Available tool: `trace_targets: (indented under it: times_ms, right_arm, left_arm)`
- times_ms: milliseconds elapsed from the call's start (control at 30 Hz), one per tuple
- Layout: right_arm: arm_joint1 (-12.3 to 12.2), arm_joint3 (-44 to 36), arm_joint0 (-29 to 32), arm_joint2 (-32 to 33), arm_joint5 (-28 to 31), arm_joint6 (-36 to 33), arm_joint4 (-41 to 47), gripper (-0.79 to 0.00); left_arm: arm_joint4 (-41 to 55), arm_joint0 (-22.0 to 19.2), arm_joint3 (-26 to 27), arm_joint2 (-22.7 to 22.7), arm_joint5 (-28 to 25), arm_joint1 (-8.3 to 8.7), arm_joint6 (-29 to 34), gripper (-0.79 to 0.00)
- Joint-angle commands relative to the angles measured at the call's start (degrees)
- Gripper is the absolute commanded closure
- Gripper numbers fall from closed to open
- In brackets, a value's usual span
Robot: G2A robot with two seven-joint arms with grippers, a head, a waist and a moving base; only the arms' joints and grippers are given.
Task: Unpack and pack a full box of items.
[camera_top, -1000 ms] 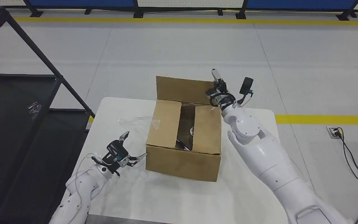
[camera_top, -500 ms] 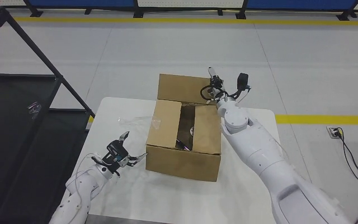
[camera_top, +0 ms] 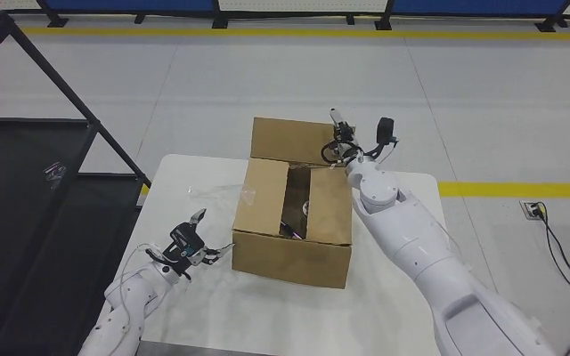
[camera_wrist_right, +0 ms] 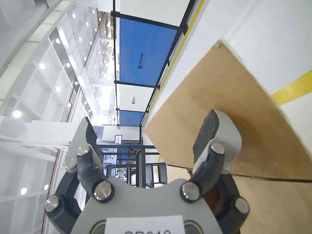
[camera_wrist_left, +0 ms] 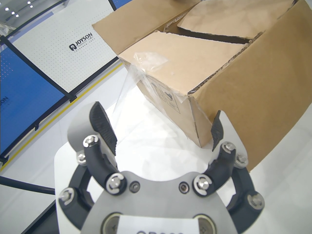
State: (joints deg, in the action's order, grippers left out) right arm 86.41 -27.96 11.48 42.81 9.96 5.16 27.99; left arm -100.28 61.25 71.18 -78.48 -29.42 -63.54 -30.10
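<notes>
My left gripper (camera_wrist_left: 158, 114) hangs released beside the box (camera_top: 294, 240); my right gripper (camera_wrist_right: 150, 119) is spread wide at the rear flap (camera_top: 289, 141).

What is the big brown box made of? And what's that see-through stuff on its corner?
Box: it looks like corrugated cardboard, matte brown. The cut flap edges show wavy fluting between two layers. See-through stuff: probably thin plastic film or packing tape. It is glossy and crinkled, and it peels off the flap and hangs down the side.

Brown cardboard box (camera_top: 294, 222), flaps partly open
</notes>
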Motion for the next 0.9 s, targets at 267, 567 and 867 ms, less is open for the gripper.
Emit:
trace_targets:
  times_ms: [267,567,867]
  right_arm:
    - [2.2,7.7,-2.7,1.1,-5.0,-3.3,0.5,-0.785]
    - [3.3,12.4,-3.8,2.2,-4.8,-10.3,0.2,-0.785]
    - [3.5,13.6,-3.7,2.8,-3.0,-15.8,-2.2,-0.785]
  left_arm:
    - [0.0,0.0,0.0,0.0,0.0,0.0,0.0,-0.785]
    - [4.7,0.5,0.6,-1.2,1.2,-0.15,1.1,-0.785]
    - [12.0,1.6,1.5,-5.1,0.8,0.25,2.2,-0.785]
